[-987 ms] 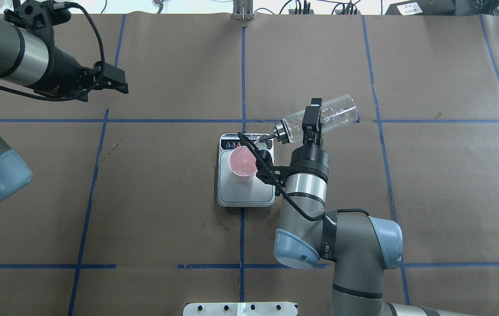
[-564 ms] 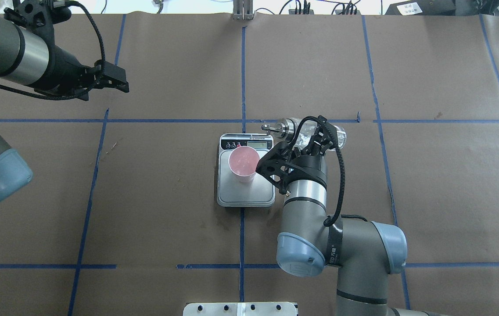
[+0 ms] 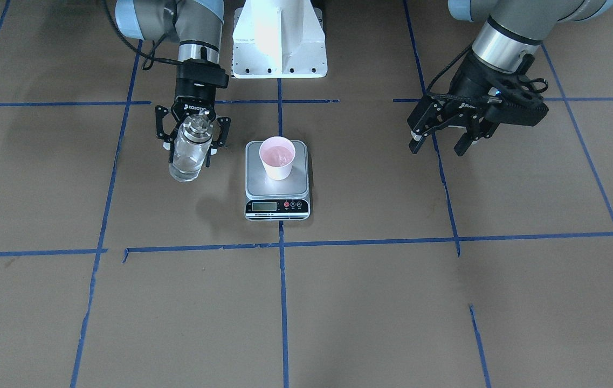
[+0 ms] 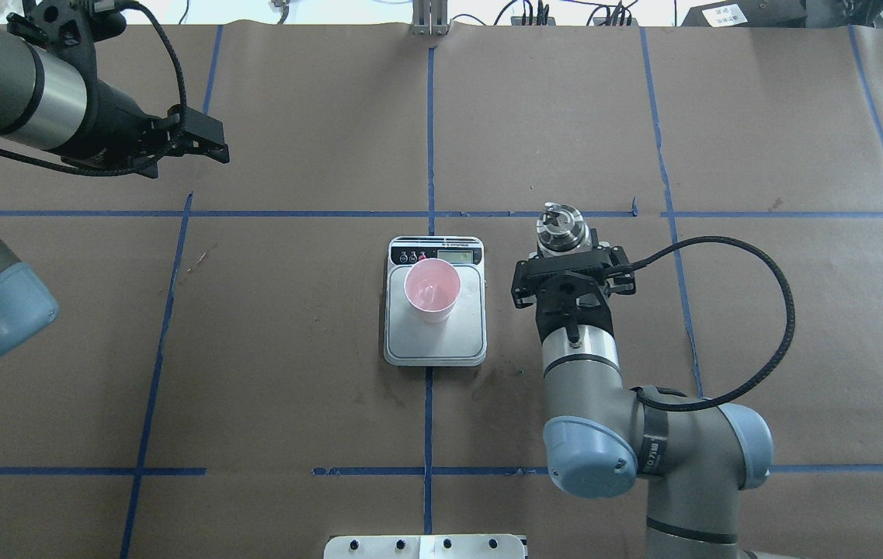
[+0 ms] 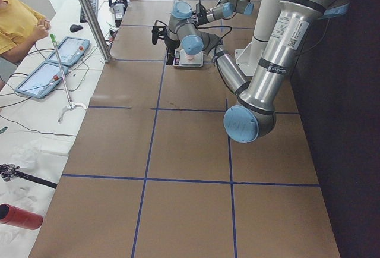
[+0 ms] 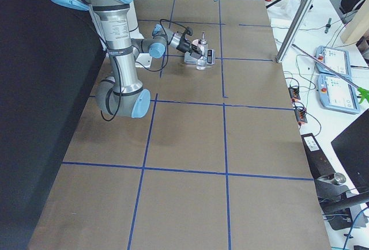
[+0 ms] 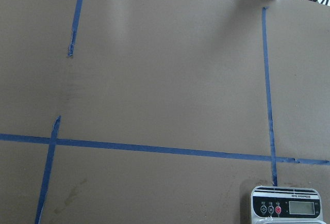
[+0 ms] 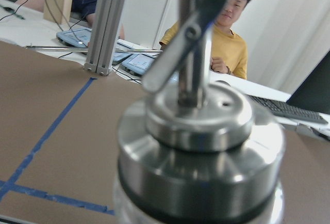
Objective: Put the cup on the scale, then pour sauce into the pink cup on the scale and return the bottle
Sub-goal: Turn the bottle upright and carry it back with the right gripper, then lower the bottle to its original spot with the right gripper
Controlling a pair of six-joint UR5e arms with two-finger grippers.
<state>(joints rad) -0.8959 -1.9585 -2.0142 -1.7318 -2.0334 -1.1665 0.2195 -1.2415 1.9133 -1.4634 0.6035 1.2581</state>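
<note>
Since a second ago the bottle (image 4: pixel 561 227) has swung from a spout-down tilt beside the cup (image 4: pixel 432 289) to upright, and the right hand (image 3: pixel 190 151) has carried it away from the scale (image 4: pixel 435 348) toward the robot's right. Right hand is clamped on the bottle's glass body, one finger on each side; the bottle appears lifted off the tabletop (image 4: pixel 293 349), as its shadow lies apart from its base. Cup stands on the scale platform, toward the display end, and a glossy surface inside suggests sauce (image 3: pixel 277 155) is in it. Judged status: cup placement done, pour ended, bottle return outstanding. Left hand (image 3: pixel 438 146) hangs well off to the robot's left, jaws spread wide, holding nothing. Clearance: bare tabletop lies around the bottle on every side but the scale's; that edge is the only obstacle near, so a set-down should keep to the right of it
</note>
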